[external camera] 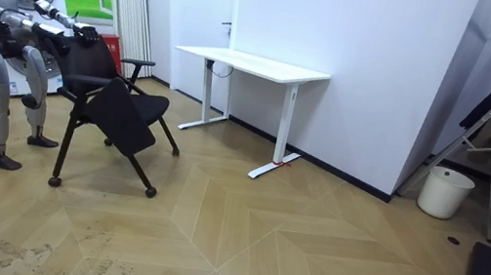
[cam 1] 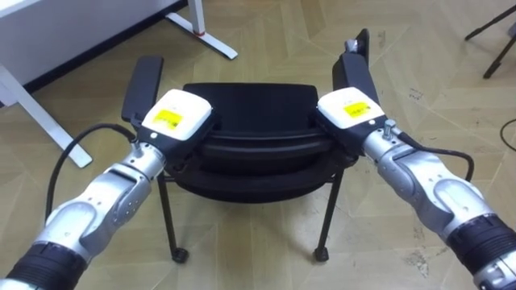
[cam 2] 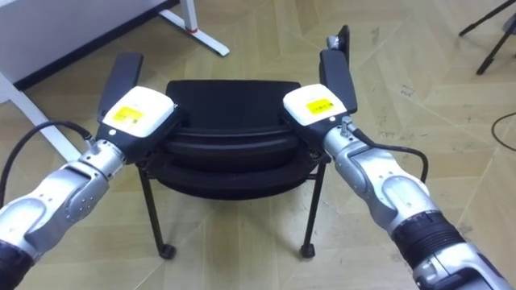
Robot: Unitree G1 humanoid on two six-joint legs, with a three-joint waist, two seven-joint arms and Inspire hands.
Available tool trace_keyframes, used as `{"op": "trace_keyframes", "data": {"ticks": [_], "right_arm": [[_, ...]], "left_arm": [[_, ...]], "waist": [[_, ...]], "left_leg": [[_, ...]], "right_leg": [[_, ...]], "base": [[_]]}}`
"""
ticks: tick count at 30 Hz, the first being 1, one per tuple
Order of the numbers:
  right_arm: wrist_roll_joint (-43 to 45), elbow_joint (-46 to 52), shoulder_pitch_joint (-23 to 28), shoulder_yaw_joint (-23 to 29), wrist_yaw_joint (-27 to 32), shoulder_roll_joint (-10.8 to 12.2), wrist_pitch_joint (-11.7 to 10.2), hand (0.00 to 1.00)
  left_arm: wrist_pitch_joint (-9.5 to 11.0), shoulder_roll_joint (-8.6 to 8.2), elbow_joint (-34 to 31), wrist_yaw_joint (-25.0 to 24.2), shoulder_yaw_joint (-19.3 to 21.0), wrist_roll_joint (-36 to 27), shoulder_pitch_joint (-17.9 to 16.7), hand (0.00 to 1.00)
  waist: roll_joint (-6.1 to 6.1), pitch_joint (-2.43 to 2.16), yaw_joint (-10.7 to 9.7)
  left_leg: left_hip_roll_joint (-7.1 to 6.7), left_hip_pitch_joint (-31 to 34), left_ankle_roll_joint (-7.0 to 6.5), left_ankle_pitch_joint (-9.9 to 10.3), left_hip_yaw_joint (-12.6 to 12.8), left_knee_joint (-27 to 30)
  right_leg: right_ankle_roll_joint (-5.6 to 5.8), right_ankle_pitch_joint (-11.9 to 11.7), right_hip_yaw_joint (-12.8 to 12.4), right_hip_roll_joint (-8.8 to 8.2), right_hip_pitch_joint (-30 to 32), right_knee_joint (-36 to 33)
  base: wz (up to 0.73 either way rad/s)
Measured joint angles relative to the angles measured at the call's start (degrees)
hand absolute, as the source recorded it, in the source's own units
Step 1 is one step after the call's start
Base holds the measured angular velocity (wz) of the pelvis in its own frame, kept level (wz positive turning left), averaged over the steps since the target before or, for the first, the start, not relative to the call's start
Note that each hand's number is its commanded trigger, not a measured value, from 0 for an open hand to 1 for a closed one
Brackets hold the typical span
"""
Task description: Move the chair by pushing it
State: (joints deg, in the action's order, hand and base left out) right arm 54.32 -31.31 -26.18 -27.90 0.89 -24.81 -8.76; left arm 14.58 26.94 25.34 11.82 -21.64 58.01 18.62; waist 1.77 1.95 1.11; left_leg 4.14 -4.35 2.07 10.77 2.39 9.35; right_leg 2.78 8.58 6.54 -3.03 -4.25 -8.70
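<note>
- Both your hands, the left hand [cam 1: 173,119] and right hand [cam 1: 348,110], are resting on the black chair [cam 1: 250,103] at its backrest; you cannot tell their grip.
- That chair is standing directly before you, near the white desk [external camera: 252,64].

Both eye views look steeply down from the robot's head, close above the chair [cam 1: 250,105] (the right eye sits slightly aside). The room view stands well off, roughly level, facing the white desk [external camera: 252,64]. All three share the chair.
</note>
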Motion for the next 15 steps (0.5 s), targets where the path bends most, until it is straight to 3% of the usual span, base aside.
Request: {"op": "trace_keyframes", "data": {"ticks": [3, 11, 15], "right_arm": [[0.0, -1.4, 0.1, -0.1, 0.7, 0.5, 0.0, 1.00], [0.0, -2.5, 0.3, -0.1, 2.4, 1.2, 0.1, 1.00], [0.0, -2.9, 0.4, -0.1, 2.8, 1.4, 0.0, 1.00]], "left_arm": [[-0.5, -0.87, 0.8, 0.3, 0.0, 0.2, 0.0, 1.00], [-0.8, -1.08, 1.7, 0.5, -0.5, 0.3, 0.4, 1.00], [-0.8, -1.19, 1.9, 0.9, -0.5, 0.4, 0.4, 1.00]], "waist": [[0.49, -0.02, 0.2], [0.77, 0.01, 0.3], [0.92, 0.07, -0.8]], "left_leg": [[0.02, -0.6, 0.00, 0.0, 0.0, 0.0], [0.12, -0.8, 0.00, 0.0, -0.1, 0.2], [0.17, 0.2, 0.14, 0.1, -1.0, 1.7]], "right_leg": [[0.00, 0.0, 0.1, 0.00, -0.7, 0.1], [0.00, 0.0, 1.6, -0.05, -1.0, 0.1], [-0.05, 0.0, 2.9, -0.12, -1.5, 0.0]], "base": [[0.00], [0.02], [0.14]]}}
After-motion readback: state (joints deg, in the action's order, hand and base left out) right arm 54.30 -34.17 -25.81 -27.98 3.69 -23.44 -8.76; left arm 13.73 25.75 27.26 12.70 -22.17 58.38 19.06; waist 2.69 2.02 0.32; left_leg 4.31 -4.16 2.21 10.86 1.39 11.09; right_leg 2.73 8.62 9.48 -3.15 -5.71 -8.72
